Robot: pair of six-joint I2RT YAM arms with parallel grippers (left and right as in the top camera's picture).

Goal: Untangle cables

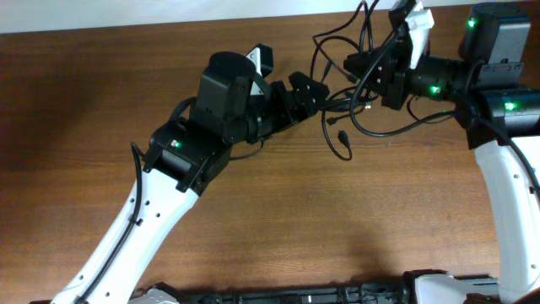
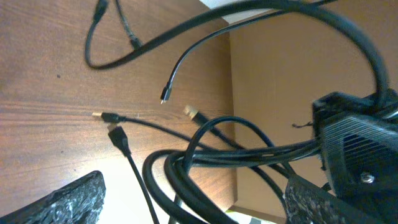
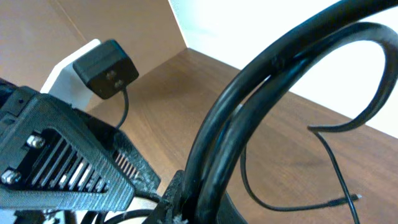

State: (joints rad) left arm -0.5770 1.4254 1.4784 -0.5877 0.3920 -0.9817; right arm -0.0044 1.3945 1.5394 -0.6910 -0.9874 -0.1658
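- The cables (image 2: 249,152) lie in a knot near the far edge of the table (image 1: 253,211), right of centre, strung between the two arms.
- The right claw (image 1: 364,74) is clamped on the thick part of the bundle. In its wrist view, several strands rise together out of its closed fingers.
- The left claw (image 1: 314,91) stands wide. Its wrist view shows the bundle crossing the gap between its fingers, and I cannot tell whether either finger touches a strand.
- The relation that matters is that the knot sits straight ahead of the left claw, just beyond its fingertips, with the right claw immediately behind it.
- The bundle's long axis runs roughly left to right, from one claw toward the other. This looks suited to a pull apart along that line.
- One big loop (image 1: 384,133) sags toward the near side, and others arch up past the far edge.
- A loose plug end (image 1: 344,139) hangs above the wood and points toward the far edge, free of both claws.
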